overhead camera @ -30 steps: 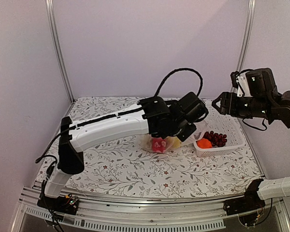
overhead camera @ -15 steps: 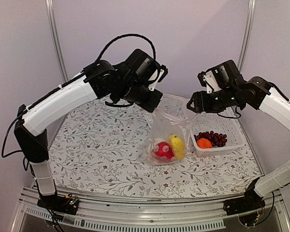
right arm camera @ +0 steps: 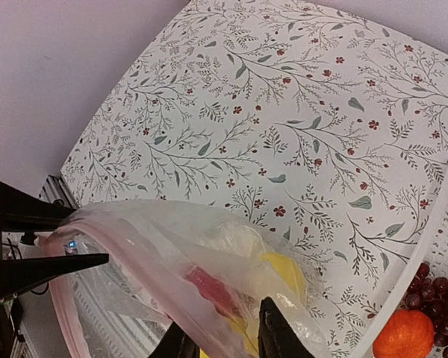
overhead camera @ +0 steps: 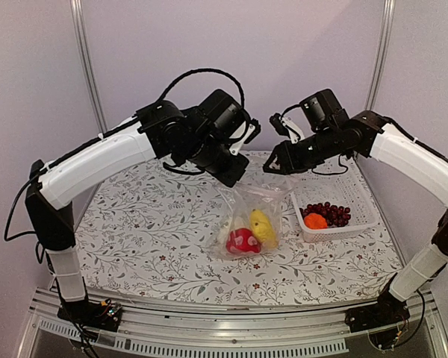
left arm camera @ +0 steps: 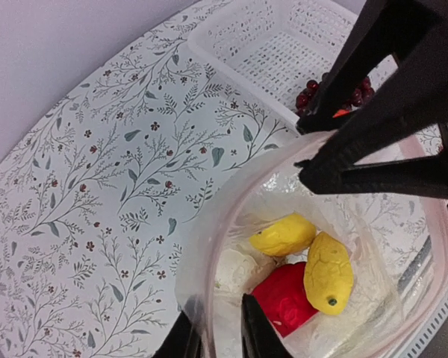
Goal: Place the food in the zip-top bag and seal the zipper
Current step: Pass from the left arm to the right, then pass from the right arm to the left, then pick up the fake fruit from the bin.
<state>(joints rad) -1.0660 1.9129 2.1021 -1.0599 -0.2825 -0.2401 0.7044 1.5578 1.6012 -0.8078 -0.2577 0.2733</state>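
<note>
Left tool point(overhead camera: 236, 176) and right tool point(overhead camera: 273, 167) are each partly open around the zip-top bag point(overhead camera: 258, 198) rim; hold firm and level so the food point(overhead camera: 243, 240) settles without spilling.

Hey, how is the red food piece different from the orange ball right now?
The red piece sits inside the clear zip-top bag, while the orange ball lies in the white basket next to the grapes. The red piece has a bumpy surface, and the orange ball looks rounder. Both are small toy foods.
</note>
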